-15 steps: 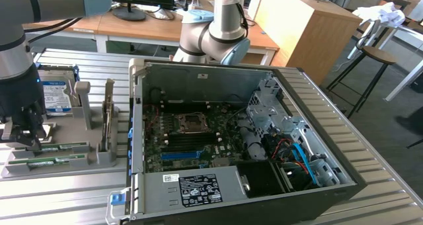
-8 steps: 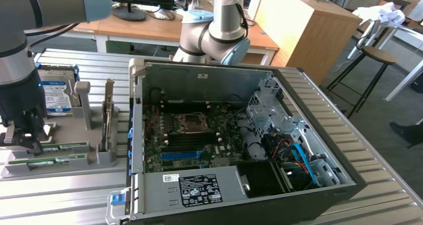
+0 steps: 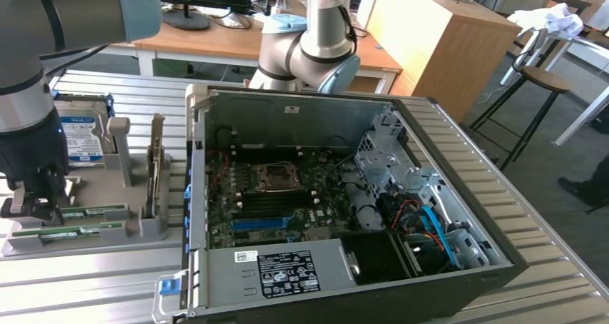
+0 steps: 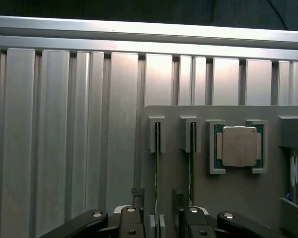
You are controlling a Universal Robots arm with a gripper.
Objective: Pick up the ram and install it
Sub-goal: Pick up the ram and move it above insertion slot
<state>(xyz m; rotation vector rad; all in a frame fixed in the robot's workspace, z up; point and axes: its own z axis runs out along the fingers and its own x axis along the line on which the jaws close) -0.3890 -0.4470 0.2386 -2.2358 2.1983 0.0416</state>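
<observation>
The gripper (image 4: 158, 214) hung spread over the flat grey holder (image 4: 238, 198). A thin green ram (image 4: 157, 148) stood edge-on between its dark fingers (image 4: 135, 218).

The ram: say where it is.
The ram stands on edge in the grey holder at the exterior view's left, beside the computer case, under the gripper.

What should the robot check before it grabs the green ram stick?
1. Pincer open: ok.
2. Ram lined up between the jaws: ok, the wrist view shows it running between them.
3. Ram seated in its gray holder: ok.
4. Pincer clear of the neighbour stick: cannot tell.
5. Computer case open on top: ok, the motherboard shows inside.
</observation>
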